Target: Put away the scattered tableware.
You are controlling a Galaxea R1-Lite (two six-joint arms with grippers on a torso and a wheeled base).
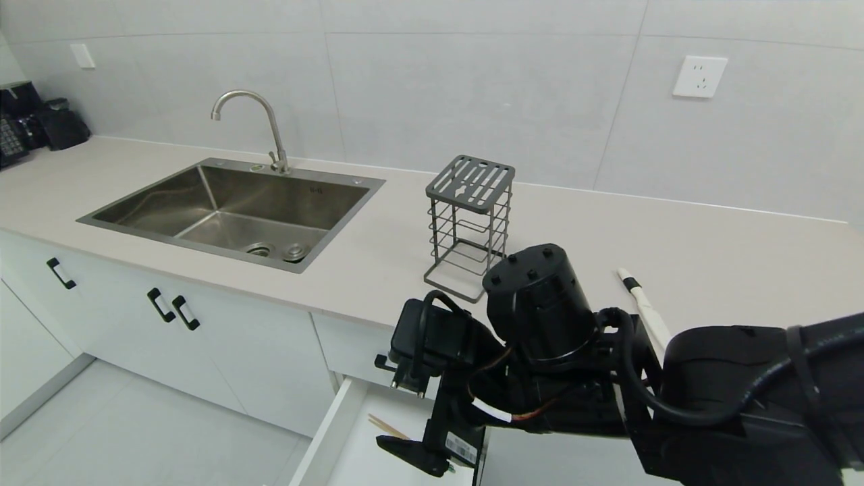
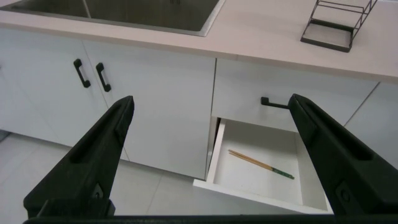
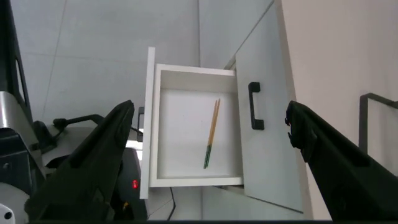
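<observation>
A pair of chopsticks (image 3: 211, 134) with dark green ends is seen lying flat on the floor of the white drawer (image 3: 151, 124), which is pulled out below the counter (image 1: 378, 263). The two sticks lie side by side and are touched by nothing.

The right gripper (image 3: 208, 107) is held above the open drawer. Its fingers are spread wide and nothing is grasped between them. The left gripper (image 2: 211, 99) is held in front of the cabinet, apart from the drawer. It is also spread wide and holds nothing.

On the counter a white utensil (image 1: 644, 307) with a dark band near its far end is laid, partly hidden by the right arm. It is perhaps a spoon or a knife, but its kind cannot be told. A wire rack (image 1: 469, 223) stands upright between this utensil and the sink (image 1: 223, 192).

A white sticker (image 1: 462, 447) with bar lines is seen on the body of the right gripper, but its print is too small to be read. A small dark mark (image 1: 315, 190) is seen on the back wall of the sink, and it also cannot be read.
</observation>
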